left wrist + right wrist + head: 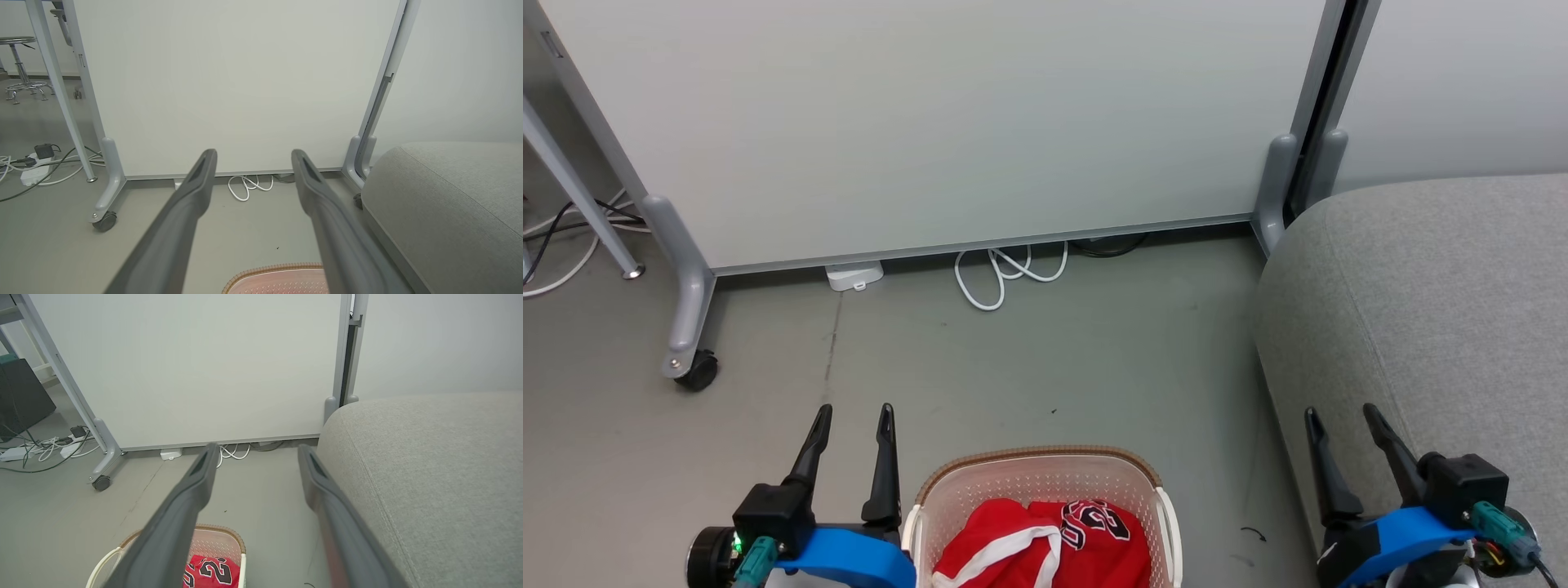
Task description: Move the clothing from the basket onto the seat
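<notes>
Head view: cream perforated plastic laundry basket w/ brown woven-look rim point(1037, 454) on floor, btm centre. Red sports clothing w/ white trim, black-white numerals point(1045, 543) heaped inside. Large grey woven-fabric sofa point(1437, 310) near, to its right. Left gripper point(856, 411) beside basket, right gripper point(1340, 412) at sofa edge.
L wrist view: fingers point(192, 200) well parted, holding nothing, basket rim below.
R wrist view: fingers point(188, 490) likewise parted, empty; clothing in basket below.

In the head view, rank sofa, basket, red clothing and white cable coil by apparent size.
sofa
basket
clothing
white cable coil
Basket and clothing are cropped at the bottom edge.
</notes>
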Available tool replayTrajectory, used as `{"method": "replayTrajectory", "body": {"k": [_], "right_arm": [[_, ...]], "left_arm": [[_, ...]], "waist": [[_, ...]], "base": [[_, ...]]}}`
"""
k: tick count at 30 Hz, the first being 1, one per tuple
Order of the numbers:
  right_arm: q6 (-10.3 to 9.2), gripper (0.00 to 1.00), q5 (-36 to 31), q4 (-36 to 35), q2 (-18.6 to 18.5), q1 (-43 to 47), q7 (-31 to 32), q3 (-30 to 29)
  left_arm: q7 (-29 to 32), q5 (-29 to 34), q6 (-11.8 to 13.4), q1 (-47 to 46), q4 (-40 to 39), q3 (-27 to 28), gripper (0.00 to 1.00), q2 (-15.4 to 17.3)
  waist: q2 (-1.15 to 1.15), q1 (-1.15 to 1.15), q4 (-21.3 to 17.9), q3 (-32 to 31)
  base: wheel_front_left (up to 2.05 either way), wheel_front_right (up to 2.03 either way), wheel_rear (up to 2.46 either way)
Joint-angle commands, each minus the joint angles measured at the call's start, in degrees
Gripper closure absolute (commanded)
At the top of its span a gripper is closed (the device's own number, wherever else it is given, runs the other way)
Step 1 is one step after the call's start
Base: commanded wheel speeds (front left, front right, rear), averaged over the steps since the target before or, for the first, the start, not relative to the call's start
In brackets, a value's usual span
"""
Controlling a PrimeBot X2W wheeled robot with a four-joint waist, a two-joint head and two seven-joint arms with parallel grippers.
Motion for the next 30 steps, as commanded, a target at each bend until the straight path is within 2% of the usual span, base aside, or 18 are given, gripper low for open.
{"method": "replayTrajectory", "body": {"k": [1, 13, 30], "right_arm": [[0.14, 0.00, -1.6, -0.3, -0.3, 0.5, -0.6, -0.2], [0.14, 0.00, -2.5, 0.0, -0.3, 0.3, -1.1, -0.3], [0.13, 0.00, -1.8, 0.1, -0.3, -1.0, -1.4, 0.6]], "left_arm": [[-0.6, 1.1, -0.1, 0.2, 0.3, -0.2, 0.00, 0.0], [-0.9, -1.9, -0.8, -0.2, 1.4, 0.1, 0.00, -0.2], [-0.9, -0.9, -0.2, -0.4, 1.3, 0.1, 0.00, -0.3]], "waist": [[0.00, 0.00, 0.0, 0.0], [0.00, 0.00, 0.1, 0.1], [0.00, 0.00, -0.8, 1.4]], "base": [[0.00, 0.00, 0.00], [0.00, 0.00, 0.00], [0.00, 0.00, 0.00]]}}
